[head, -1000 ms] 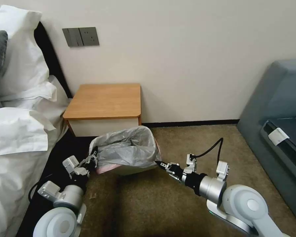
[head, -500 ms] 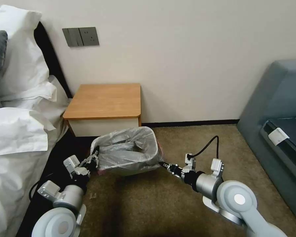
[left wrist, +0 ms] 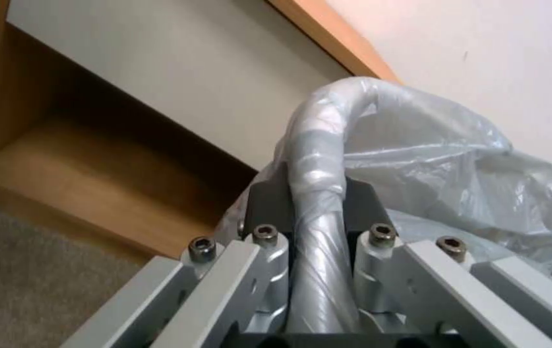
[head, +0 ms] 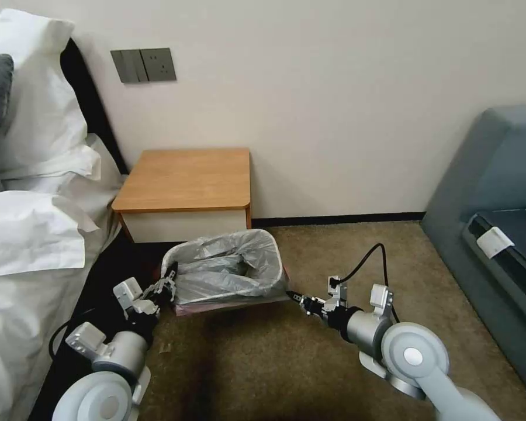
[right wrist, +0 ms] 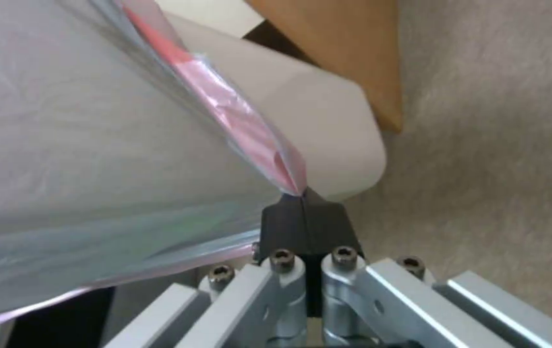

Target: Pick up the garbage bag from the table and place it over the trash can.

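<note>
Draping over the trash can (head: 228, 301) at lower centre of the head view, the garbage bag (head: 228, 266) is spread open, its grey film sagging into the opening and its pinkish hem hanging down the near wall. The can stands on the carpet (head: 333, 362) just in front of the table (head: 184, 178), whose bare wooden top sits above it in the frame.

At the bag's left edge the left gripper (head: 168, 282) is clamped on the can's film-covered rim; the left wrist view shows that rim (left wrist: 318, 203) running up between the dark pads (left wrist: 366, 203) pressed against it. At the bag's lower right corner the right gripper (head: 293, 296) has its fingers pressed together on the very tip of the pink hem (right wrist: 250, 140), with the can's rounded corner (right wrist: 327, 135) just beyond.

By my judgement the step in hand is seating the hem down around the rim. To do it well, the right grip should pull downward and outward evenly, keeping the film taut without tearing so thin a pinch, and let go only once the hem sits below the rim on each side.
</note>
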Robot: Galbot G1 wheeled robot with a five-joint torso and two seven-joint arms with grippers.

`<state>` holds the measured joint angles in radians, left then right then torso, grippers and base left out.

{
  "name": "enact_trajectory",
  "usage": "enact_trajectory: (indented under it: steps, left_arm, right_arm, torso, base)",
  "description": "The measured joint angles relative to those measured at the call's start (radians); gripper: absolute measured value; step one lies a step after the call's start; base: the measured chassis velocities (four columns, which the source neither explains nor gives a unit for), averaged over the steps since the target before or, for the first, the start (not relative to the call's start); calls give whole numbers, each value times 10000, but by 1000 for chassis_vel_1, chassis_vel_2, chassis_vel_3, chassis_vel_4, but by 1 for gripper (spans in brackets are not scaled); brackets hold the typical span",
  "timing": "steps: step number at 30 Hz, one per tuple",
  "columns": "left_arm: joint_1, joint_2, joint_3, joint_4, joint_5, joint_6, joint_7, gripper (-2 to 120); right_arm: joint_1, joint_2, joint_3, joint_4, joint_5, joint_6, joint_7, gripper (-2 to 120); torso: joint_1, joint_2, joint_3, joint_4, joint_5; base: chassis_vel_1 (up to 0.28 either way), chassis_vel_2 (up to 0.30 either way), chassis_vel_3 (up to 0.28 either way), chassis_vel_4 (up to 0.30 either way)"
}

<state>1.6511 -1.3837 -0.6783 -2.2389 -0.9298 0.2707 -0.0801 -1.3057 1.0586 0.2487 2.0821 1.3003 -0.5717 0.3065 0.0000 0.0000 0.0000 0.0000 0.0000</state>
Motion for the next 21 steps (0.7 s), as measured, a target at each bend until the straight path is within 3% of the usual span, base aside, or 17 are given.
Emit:
enact_trajectory:
  steps: [17, 21]
  left_arm:
    - [13, -90, -5, -163, -199, 8, -127, 9]
    - [5, -88, -20, -164, -215, 9, -144, 9]
  right_arm:
    - [-16, 135, -642, -37, -1224, 156, -292, 0]
    - [-88, 78, -611, 101, -1298, 184, -216, 14]
  torso:
    - [0, 0, 0, 1, 0]
    - [0, 0, 0, 0, 0]
  base:
    - [0, 0, 0, 0]
    - [0, 0, 0, 0]
